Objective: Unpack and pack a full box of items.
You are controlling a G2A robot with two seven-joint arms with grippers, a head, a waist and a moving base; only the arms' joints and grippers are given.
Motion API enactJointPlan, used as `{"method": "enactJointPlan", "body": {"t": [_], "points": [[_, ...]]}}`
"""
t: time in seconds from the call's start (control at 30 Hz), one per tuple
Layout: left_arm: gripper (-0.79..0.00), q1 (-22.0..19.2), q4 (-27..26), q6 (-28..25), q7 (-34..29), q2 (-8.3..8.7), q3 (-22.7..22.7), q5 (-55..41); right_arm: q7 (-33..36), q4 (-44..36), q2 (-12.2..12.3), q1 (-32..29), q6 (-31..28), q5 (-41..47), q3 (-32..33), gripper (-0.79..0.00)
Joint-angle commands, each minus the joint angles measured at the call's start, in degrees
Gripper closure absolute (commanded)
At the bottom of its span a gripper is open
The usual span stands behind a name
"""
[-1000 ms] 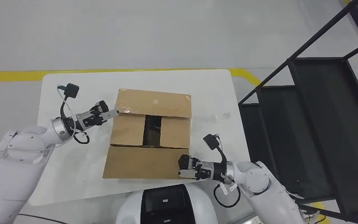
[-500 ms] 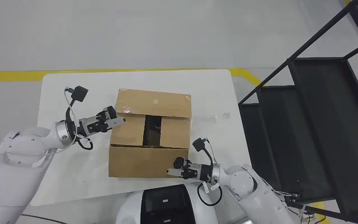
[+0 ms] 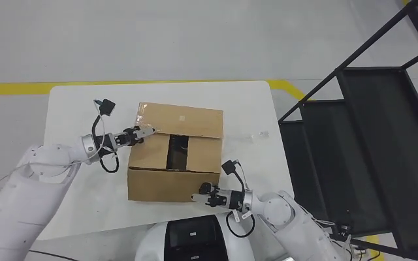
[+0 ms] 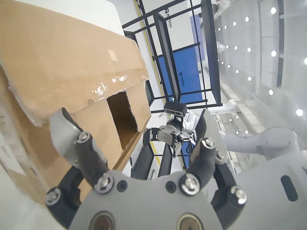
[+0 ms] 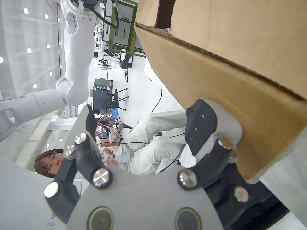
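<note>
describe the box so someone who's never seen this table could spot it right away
On the white table, between the left end effector and the right end effector, sits the box. It is big, brown cardboard, with a dark gap in its top; its one neighbour on the table is a tiny pale scrap toward the stairs.

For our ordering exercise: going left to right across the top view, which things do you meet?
In order: black wrist camera → cardboard box → small clear item → black metal steps.
</note>
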Motion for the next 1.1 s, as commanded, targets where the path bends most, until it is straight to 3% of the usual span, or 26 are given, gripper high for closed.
{"method": "enactJointPlan", "body": {"t": [0.0, 0.23, 0.63, 1.07], "points": [[-0.785, -1.52, 1.42, 0.59, 0.55, -0.54, 1.26, -0.29, 0.08, -0.1, 0.06, 0.07, 0.09, 0.17, -0.08, -0.785], [-0.785, -3.91, 2.65, -1.37, 0.3, -1.76, 3.25, -1.79, 0.4, -0.15, 0.37, -0.03, 0.31, 0.99, -0.07, -0.785], [-0.785, -1.94, 6.18, 4.28, -0.26, -1.76, 1.32, -3.76, 1.07, -0.06, 0.67, 0.83, 1.1, 1.13, -1.12, -0.785], [-0.785, -7.96, 6.05, -5.33, -0.75, -4.06, 3.16, -8.54, 0.84, -0.65, 1.08, 0.9, 1.57, 0.64, -1.8, -0.785]]}}
